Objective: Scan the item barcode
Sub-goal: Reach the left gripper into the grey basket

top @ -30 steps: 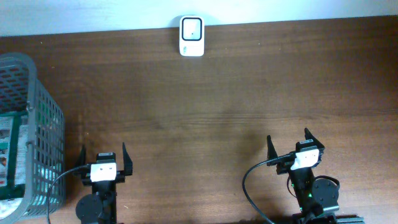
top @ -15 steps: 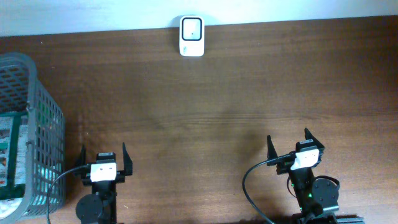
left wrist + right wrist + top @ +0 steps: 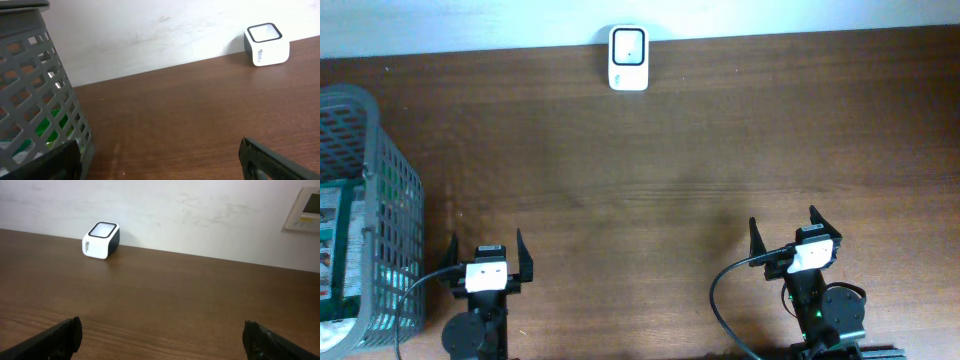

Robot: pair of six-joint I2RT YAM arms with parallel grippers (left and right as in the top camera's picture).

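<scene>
Nothing stirs over the last second: both arms sit exactly where they were, and the scanner [image 3: 628, 58] and the basket [image 3: 400, 190] have not shifted either. By my read, then, the task has not got going. No item is out, and nothing has gone near the scanner's window. The goods to be scanned, green-and-white packets [image 3: 332, 240], lie inside the grey basket, well apart from the scanner, off to its left in the overhead view and nearer the robot's side of the table [image 3: 670, 150]. Whether any packet shows a barcode, I cannot tell through the mesh.

Now the arms. The left gripper [image 3: 486, 242] is parked low at the near edge, far from the scanner and to its left, just beside the basket's wall. Its fingers are spread wide with nothing between them. The right gripper [image 3: 783, 222] sits at that same near edge, to the right of the scanner, equally wide and empty, pointing up the table towards it. The left arm looks better placed to dip into the basket first.
</scene>
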